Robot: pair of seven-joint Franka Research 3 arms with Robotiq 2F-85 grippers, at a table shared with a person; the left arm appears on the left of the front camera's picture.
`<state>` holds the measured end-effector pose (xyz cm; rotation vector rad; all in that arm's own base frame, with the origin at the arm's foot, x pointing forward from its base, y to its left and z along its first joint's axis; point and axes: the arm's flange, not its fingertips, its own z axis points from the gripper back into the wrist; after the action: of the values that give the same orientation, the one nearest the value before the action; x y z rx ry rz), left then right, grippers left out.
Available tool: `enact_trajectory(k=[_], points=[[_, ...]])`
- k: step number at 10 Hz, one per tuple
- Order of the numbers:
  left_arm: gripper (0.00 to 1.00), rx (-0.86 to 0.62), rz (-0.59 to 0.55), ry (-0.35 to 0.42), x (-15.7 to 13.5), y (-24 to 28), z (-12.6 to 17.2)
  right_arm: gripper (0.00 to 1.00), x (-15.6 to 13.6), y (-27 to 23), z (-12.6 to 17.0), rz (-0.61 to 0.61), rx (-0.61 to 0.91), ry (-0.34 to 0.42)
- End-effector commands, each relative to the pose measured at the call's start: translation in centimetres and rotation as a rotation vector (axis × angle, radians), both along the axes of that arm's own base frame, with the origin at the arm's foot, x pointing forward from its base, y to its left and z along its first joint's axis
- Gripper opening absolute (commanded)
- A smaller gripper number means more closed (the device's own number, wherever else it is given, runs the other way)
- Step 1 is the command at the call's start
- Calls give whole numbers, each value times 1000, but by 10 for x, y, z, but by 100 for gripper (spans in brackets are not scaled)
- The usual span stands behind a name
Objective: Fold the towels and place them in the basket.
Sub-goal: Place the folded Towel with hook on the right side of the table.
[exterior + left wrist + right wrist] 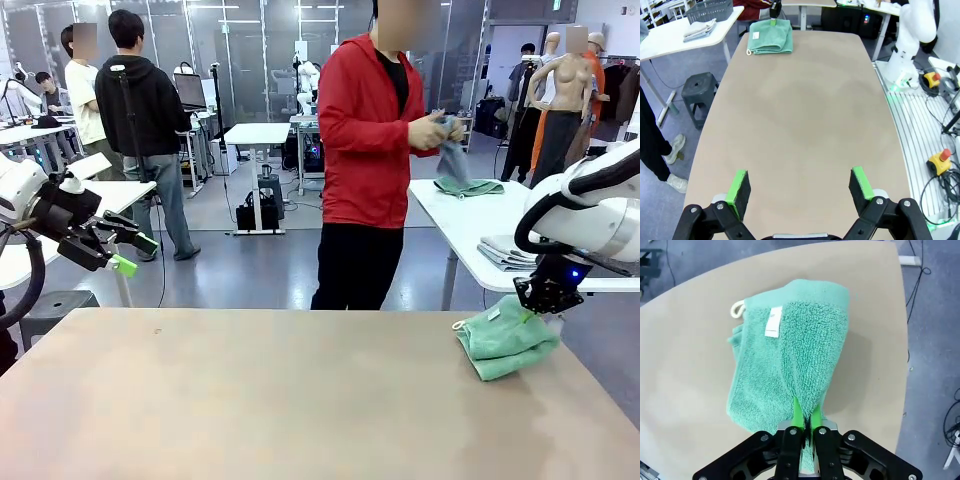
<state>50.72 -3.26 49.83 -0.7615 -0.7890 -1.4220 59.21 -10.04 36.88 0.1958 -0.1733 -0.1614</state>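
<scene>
At the right end of the bench, the right fingers pinch the folded green towel. The left fingers hang wide open. Next, I think, let the towel go on the bench.

- No print, brand or number can be read anywhere from where I stand;
- the small white tag on the mint green towel shows no legible marks;
- the far screen is too small to tell.

White glossy arms, black fingers, green pads (blue light at right wrist)
</scene>
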Motion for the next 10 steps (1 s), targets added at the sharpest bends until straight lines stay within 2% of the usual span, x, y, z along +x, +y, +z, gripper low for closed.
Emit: enact_trajectory(k=[1, 3, 4, 5, 6, 7, 8, 9, 10], points=[[100, -1, -2, -6, -2, 0, 2, 5, 12, -10, -11, 17, 21, -24], [100, -1, -2, -6, -2, 0, 2, 5, 13, -17, -16, 10, 22, -20], [100, -1, -2, -6, -2, 0, 2, 25, 14, -17, -16, 15, 16, -22], [100, -1, -2, -6, -2, 0, 2, 25, 14, -18, -15, 12, 2, -24], [100, -1, -2, -6, -2, 0, 2, 45, 13, -17, -13, 11, -7, -26], [100, -1, -2, -6, -2, 0, 2, 29, 13, -16, -10, 9, -23, -32], [100, -1, -2, -6, -2, 0, 2, 65, 14, -14, -7, 13, -42, -39], [100, -1, -2, -6, -2, 0, 2, 49, 14, -12, -4, 17, -61, -49], [100, -1, -2, -6, -2, 0, 2, 84, 11, -8, 4, 26, -72, -69]])
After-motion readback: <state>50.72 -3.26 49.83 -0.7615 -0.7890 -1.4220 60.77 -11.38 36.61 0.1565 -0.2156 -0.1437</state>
